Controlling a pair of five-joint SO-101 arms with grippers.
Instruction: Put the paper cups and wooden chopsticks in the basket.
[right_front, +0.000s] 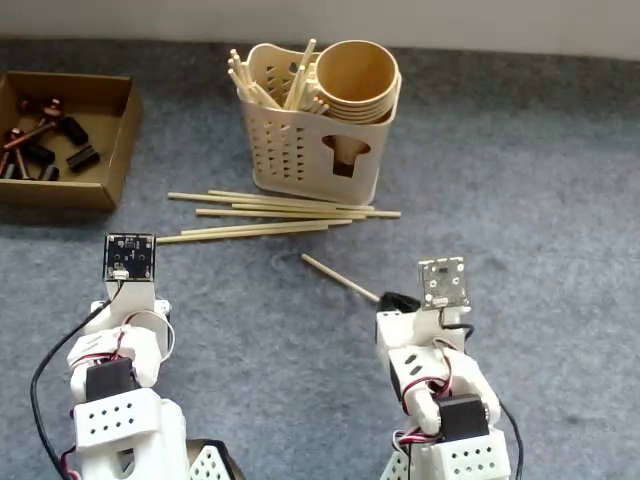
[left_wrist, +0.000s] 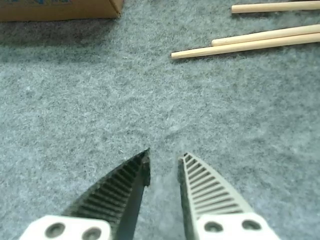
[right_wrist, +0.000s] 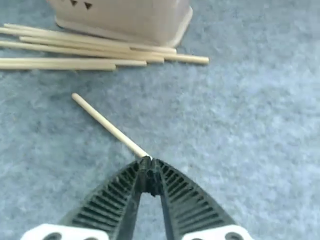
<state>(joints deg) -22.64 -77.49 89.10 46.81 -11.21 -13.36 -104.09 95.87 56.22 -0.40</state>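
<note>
A cream basket (right_front: 290, 160) stands at the back of the grey carpet. It holds stacked paper cups (right_front: 357, 80) and several wooden chopsticks (right_front: 268, 88). More loose chopsticks (right_front: 270, 215) lie in a row just in front of it, and they show again as loose chopsticks (right_wrist: 85, 52) below the basket (right_wrist: 125, 20). A single chopstick (right_wrist: 107, 125) lies slanted nearer to me, and my right gripper (right_wrist: 150, 165) is shut and empty above it. My left gripper (left_wrist: 165, 159) hovers low over bare carpet, slightly open and holding nothing, short of the chopstick ends (left_wrist: 240, 45).
An open cardboard box (right_front: 118, 150) with dark small parts sits at the far left, and its corner (left_wrist: 60, 10) shows ahead of the left gripper. Bare carpet stretches to the right of the basket and between the two arms.
</note>
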